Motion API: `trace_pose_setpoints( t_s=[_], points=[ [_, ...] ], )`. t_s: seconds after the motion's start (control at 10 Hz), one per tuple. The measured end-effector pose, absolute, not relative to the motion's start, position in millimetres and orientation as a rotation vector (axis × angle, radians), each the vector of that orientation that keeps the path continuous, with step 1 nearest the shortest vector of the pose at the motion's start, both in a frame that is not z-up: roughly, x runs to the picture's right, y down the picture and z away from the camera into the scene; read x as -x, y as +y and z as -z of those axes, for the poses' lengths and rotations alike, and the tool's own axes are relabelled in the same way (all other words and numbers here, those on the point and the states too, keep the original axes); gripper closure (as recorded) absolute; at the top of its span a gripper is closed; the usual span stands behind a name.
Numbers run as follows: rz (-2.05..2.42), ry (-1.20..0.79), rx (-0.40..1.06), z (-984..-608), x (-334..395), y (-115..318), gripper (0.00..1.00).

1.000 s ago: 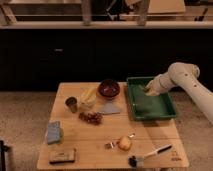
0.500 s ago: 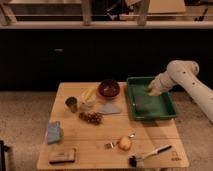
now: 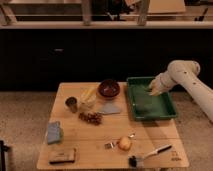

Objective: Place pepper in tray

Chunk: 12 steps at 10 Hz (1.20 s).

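Observation:
The large dark-green tray (image 3: pixel 170 112) sits on the right side of the wooden table (image 3: pixel 100 135). My gripper (image 3: pixel 152 89), at the end of the white arm (image 3: pixel 182 75), hangs low over the tray's far half, near its back rim. I cannot make out the pepper as a separate shape. It may be hidden at the gripper or lost against the green tray floor.
Left of the tray stand a dark red bowl (image 3: pixel 108 88), a metal cup (image 3: pixel 71 104) and a yellow item (image 3: pixel 88 96). Also on the table are a grey cloth (image 3: pixel 110 108), a dark red cluster (image 3: pixel 91 118), a blue sponge (image 3: pixel 54 132), a round yellow fruit (image 3: pixel 124 144), a brush (image 3: pixel 147 155) and a brown block (image 3: pixel 62 156).
My gripper has shifted slightly to the right over the tray's far half. Nothing on the table has moved.

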<state>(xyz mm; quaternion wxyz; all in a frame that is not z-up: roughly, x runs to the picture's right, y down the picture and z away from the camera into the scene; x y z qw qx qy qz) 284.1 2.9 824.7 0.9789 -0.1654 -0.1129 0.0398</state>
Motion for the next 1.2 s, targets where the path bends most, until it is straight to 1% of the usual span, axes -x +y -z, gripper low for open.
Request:
trace_pose_setpoints(
  t_s=[0.3, 0.4, 0.5, 0.6, 1.2],
  points=[
    [-0.073, -0.231, 0.331, -823.6, -283.0, 1.4, 0.41],
    [-0.069, -0.232, 0.33, -823.3, -282.3, 0.9, 0.3],
    [-0.068, -0.232, 0.329, -823.4, -281.8, 0.6, 0.23],
    [-0.065, -0.232, 0.329, -823.5, -280.7, -0.3, 0.2],
    [-0.067, -0.23, 0.318, -820.0, -279.8, -4.9, 0.2]
  ],
)
